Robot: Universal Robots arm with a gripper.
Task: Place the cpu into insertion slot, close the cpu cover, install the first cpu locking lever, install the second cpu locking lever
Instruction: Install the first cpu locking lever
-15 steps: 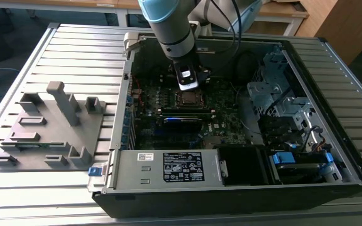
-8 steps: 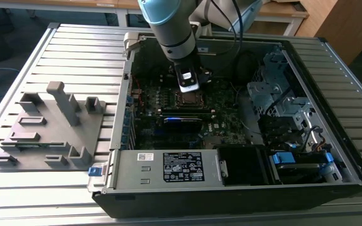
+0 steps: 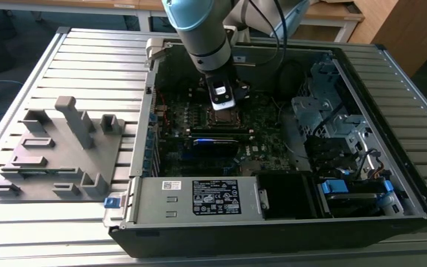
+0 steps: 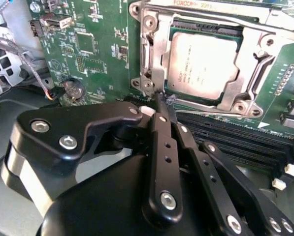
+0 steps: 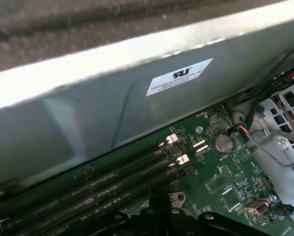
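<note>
1. My tool (image 3: pixel 221 105) is down inside the open PC case (image 3: pixel 362 55), right over the insertion slot (image 3: pixel 224 115) on the green board (image 4: pixel 97 44).
2. In the second wrist view my tool (image 4: pixel 164 101) has its fingers (image 4: pixel 161 128) pinched together, narrow, nothing big between them. The tips sit at the corner of the socket frame, touching or just beside a thin wire lever (image 4: pixel 201 104) along the frame edge; can't tell if it's actually gripped.
3. The cpu (image 4: pixel 201 66) lies flat in the slot, silvery top up.
4. The cpu cover (image 4: pixel 154 54) is down over it, chip showing thru the square window.
5. Memory slots (image 4: pixel 235 137) run just beside the socket, btw it and my tool's body. In the first wrist view the same slots (image 5: pixel 87 191) lie along the board edge next to a grey metal wall w/ a white label (image 5: pixel 179 76).
6. Coin cell (image 5: pixel 222 144) sits near the slot ends.
7. Case rests on the slatted worktop (image 3: pixel 87 50); a grey fixture block (image 3: pixel 58 150) stands beside the case, toward the exterior view's left edge.
</note>
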